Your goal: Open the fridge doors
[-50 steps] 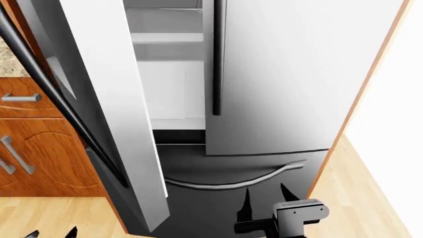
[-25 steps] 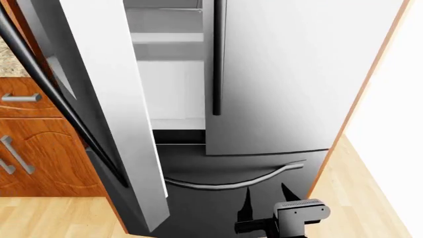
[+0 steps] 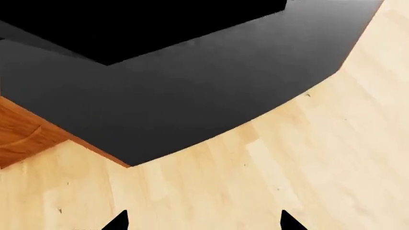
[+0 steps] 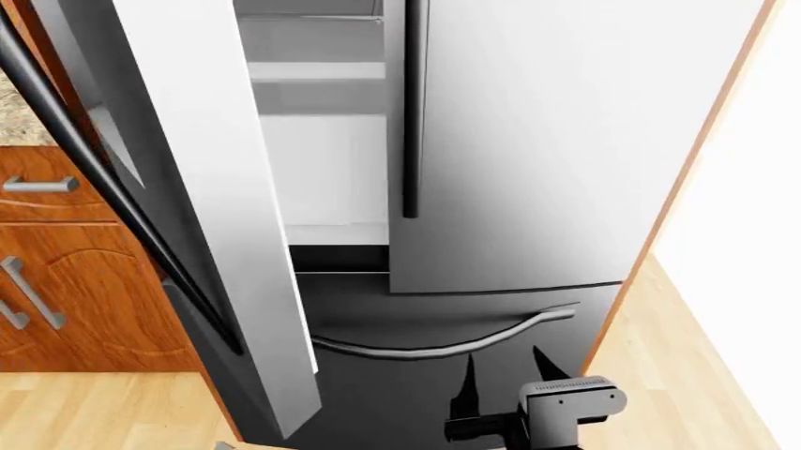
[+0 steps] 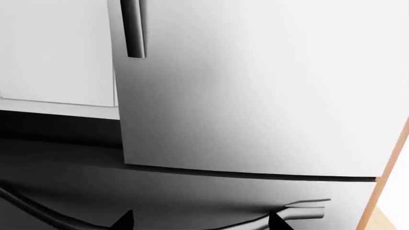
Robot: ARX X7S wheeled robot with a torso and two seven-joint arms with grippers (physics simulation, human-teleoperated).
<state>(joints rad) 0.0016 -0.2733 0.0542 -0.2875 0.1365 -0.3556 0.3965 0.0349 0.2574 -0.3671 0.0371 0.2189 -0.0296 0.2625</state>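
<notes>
The left fridge door stands swung open, its white inner face towards me and its black bar handle on the dark outer side. The right fridge door is closed, with its slim black handle at its inner edge. My right gripper is open and empty, low in front of the drawer front, below the right door. That door's handle end is well off from the right gripper. My left gripper is open over bare floor, holding nothing.
A wide dark drawer front with a curved handle lies under the doors. Brown wooden cabinets with bar handles stand at the left. White shelves show inside the fridge. Light wood floor and a white wall are at the right.
The left gripper's fingertips, seen at the bottom left of the head view earlier, went out of that view and are now just coming back in at its bottom edge. The doors and the right gripper have not moved.
</notes>
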